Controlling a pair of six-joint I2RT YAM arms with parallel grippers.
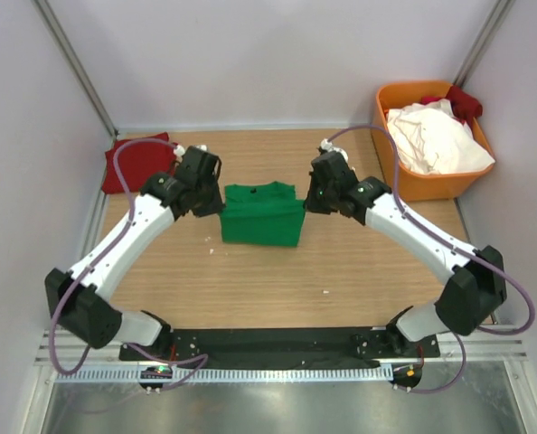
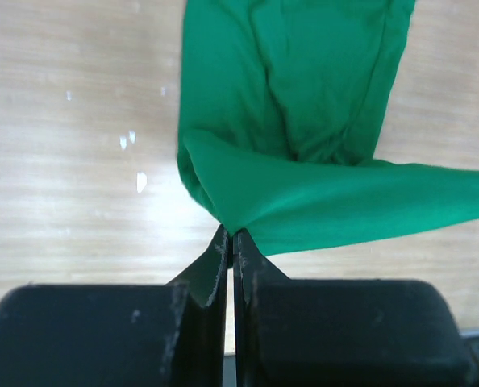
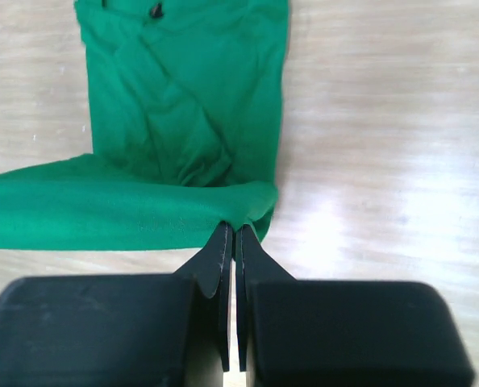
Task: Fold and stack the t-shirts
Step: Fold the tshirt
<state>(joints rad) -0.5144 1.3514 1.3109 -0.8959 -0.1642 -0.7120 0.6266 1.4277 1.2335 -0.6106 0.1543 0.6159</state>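
Observation:
A bright green t-shirt [image 1: 263,215] lies partly folded at the middle of the wooden table. My left gripper [image 1: 216,206] is shut on its left edge, and in the left wrist view the green cloth [image 2: 304,153] is pinched at the fingertips [image 2: 231,235]. On the shirt's right edge, my right gripper [image 1: 310,202] is shut as well. The right wrist view shows the cloth [image 3: 175,153] bunched where the tips [image 3: 230,229] meet. A dark red t-shirt [image 1: 140,163] lies folded at the table's back left. White [image 1: 431,136] and red [image 1: 463,99] shirts fill a bin.
The orange plastic bin [image 1: 436,185] stands at the back right, beside the right arm. Grey walls close the table at the back and both sides. Bare wood [image 1: 277,289] shows between the green shirt and the arm bases.

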